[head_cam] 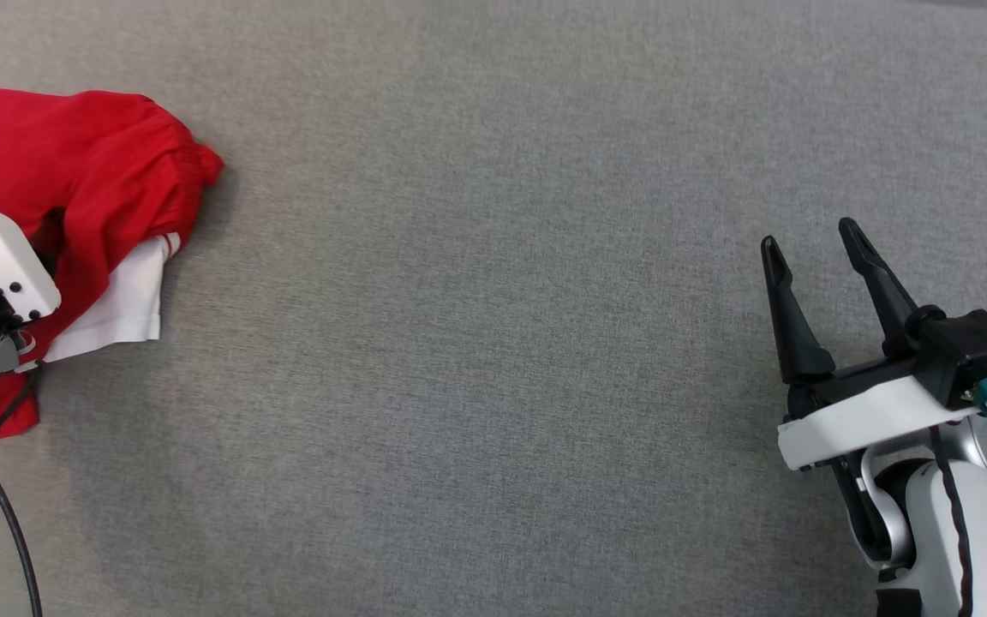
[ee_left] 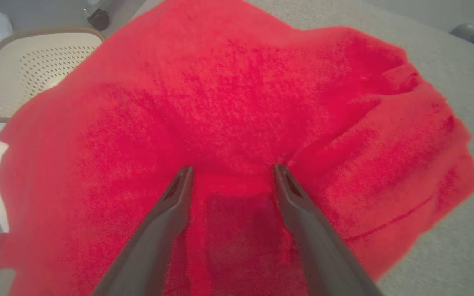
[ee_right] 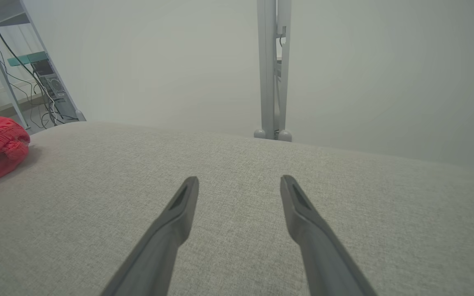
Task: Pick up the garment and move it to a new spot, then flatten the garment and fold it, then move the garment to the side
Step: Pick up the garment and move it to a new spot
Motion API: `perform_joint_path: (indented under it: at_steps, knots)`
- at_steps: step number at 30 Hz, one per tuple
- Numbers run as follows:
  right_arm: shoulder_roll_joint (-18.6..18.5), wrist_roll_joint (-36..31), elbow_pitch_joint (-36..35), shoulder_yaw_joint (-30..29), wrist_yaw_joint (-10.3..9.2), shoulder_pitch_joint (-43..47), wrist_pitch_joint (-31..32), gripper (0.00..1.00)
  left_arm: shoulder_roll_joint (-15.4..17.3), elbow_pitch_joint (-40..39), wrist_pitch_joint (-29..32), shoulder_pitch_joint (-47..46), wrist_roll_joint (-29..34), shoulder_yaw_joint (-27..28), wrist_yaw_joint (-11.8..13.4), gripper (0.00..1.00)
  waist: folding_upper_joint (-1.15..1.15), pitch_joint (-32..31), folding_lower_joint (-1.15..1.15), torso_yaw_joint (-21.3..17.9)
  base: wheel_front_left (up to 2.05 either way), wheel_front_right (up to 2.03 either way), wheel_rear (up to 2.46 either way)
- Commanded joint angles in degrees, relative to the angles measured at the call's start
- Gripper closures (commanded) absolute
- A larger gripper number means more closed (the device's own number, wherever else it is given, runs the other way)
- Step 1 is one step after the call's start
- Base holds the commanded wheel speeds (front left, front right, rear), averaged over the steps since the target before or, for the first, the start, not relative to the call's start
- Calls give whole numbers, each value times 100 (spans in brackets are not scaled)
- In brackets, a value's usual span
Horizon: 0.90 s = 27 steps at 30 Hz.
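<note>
The crumpled red cloth garment, white panel showing beneath, lay bunched at the far left of the grey woven surface; the left gripper stood over it, fingers apart, tips at the cloth, seemingly poised to pinch a fold; the right gripper hung spread and empty, well apart; a pale perforated plastic basket sat beyond the garment, apparently clear of the lift.

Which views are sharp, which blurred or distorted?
Head view: sharp, evenly lit, soft shadow beside the garment. Left wrist view: garment close, slightly blurred, oversaturated around the left gripper. Right wrist view: far edge of the table bows, lens distortion.
</note>
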Motion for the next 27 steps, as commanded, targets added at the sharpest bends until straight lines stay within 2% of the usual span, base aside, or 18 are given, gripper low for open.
perform_joint_path:
  at_steps: [1,5,6,7,8,18,27]
  knots:
    - [-41,-57,-12,1,13,-87,17,0,-1,65,7,-132,-46,14,-36,0,0,158,0,-92,0,0,0]
    - [-60,-58,-51,15,13,-166,32,0,-66,519,51,-297,-172,-1,-114,0,0,309,0,-116,0,0,0]
    - [-60,-62,-59,16,13,-193,35,0,-80,603,63,-331,-200,-9,-145,17,0,331,0,-121,0,0,0]
    - [-62,-70,-59,15,13,-209,31,0,-59,637,-59,-385,-200,-15,-155,69,0,345,0,-123,0,0,0]
    - [-60,-75,-58,16,13,-215,28,0,-15,681,-173,-435,-161,-33,-150,100,0,353,0,-126,0,0,0]
    - [-37,-64,59,-161,13,-72,-80,0,169,836,-1854,-874,171,-156,81,100,0,17,0,19,0,0,0]
    - [-20,59,127,-260,13,214,-168,0,230,266,-3295,-1099,478,-310,355,100,0,-713,0,162,0,0,0]
